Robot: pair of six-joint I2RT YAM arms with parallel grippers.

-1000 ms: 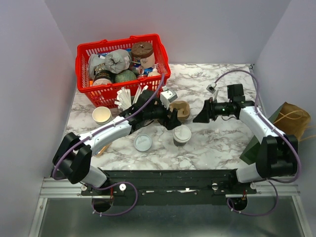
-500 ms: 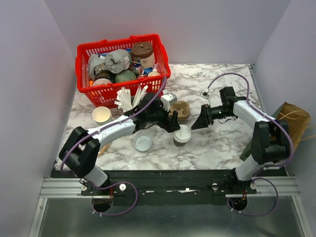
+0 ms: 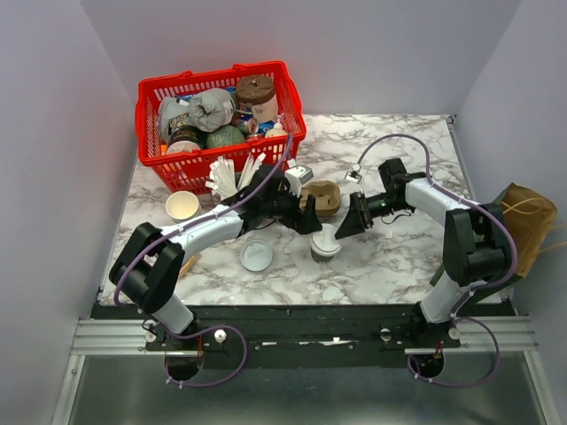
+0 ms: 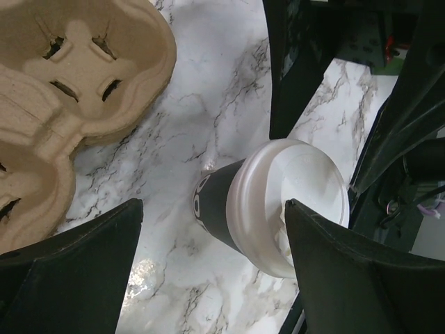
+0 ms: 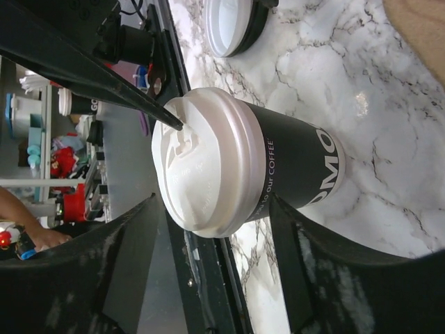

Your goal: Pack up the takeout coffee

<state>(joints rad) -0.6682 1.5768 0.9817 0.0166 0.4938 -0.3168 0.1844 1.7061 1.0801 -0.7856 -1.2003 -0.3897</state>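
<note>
My left claw (image 3: 309,219) stands wide and holds nothing. My right claw (image 3: 348,225) is also open and empty. Each wrist view shows the coffee (image 3: 326,241) ahead of the fingertips, but I see no touch. It stands upright on the worktop (image 3: 399,257), lid on, between the two claws and a little nearer to the arm bases. The cardboard carrier (image 3: 324,197) lies just behind it, and the holes I can see are empty. So I judge the packing is not begun: the grasp, the lift and the placing are all left.
</note>
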